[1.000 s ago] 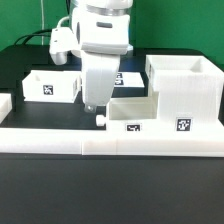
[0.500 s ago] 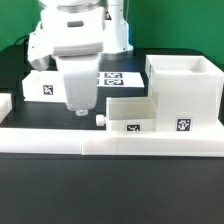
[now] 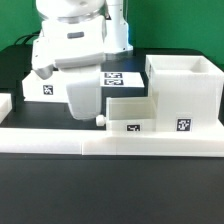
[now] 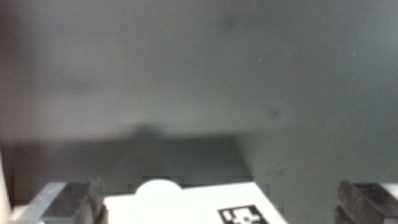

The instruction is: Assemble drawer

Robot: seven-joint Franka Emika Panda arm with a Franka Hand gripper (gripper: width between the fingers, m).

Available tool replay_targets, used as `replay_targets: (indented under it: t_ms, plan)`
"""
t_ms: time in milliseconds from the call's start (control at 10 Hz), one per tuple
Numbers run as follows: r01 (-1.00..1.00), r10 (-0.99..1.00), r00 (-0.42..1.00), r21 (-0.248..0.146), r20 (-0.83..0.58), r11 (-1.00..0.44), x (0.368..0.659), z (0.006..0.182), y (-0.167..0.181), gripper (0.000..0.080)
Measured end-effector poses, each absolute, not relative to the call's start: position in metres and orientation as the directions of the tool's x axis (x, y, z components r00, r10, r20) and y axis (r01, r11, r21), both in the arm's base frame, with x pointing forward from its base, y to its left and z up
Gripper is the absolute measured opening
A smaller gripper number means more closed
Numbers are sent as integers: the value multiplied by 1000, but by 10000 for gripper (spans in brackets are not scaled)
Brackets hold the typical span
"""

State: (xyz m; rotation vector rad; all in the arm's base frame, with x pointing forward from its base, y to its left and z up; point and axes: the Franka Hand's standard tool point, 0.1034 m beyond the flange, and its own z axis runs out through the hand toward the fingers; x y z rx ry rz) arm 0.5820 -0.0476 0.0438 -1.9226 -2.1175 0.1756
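Note:
The large white housing [image 3: 185, 92] stands at the exterior view's right. A smaller white tray [image 3: 130, 115] with a tag and a round knob [image 3: 100, 120] sits against its left side. A second tray [image 3: 48, 86] stands at the back left, partly hidden by the arm. My gripper [image 3: 80, 112] hangs just left of the knobbed tray, low over the black table. In the wrist view its fingers [image 4: 63, 205] stand wide apart and open. Between them only the tray's corner [image 4: 187, 207] and its knob [image 4: 160, 188] show against the table; the gripper holds nothing.
A long low white rail [image 3: 110, 142] runs across the table in front of the trays. The marker board [image 3: 120, 77] lies flat behind the trays. A small white piece [image 3: 4, 103] sits at the far left edge.
The arm has moved a little toward the exterior view's left and stayed at about the same height. The trays and housing have not moved.

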Motion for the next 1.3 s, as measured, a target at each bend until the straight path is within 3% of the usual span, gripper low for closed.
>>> replay_targets:
  t_ms: [300,600,800,1300]
  plan:
    - [959,995,21,-282,96,7,585,46,-15,649]
    - [959,995,22,-283,96,6,585,45,-16,649]
    - [956,994,61,-290,90,-32,585,46,2,649]
    - [941,993,42,-337,115,-1,581,46,29,649]
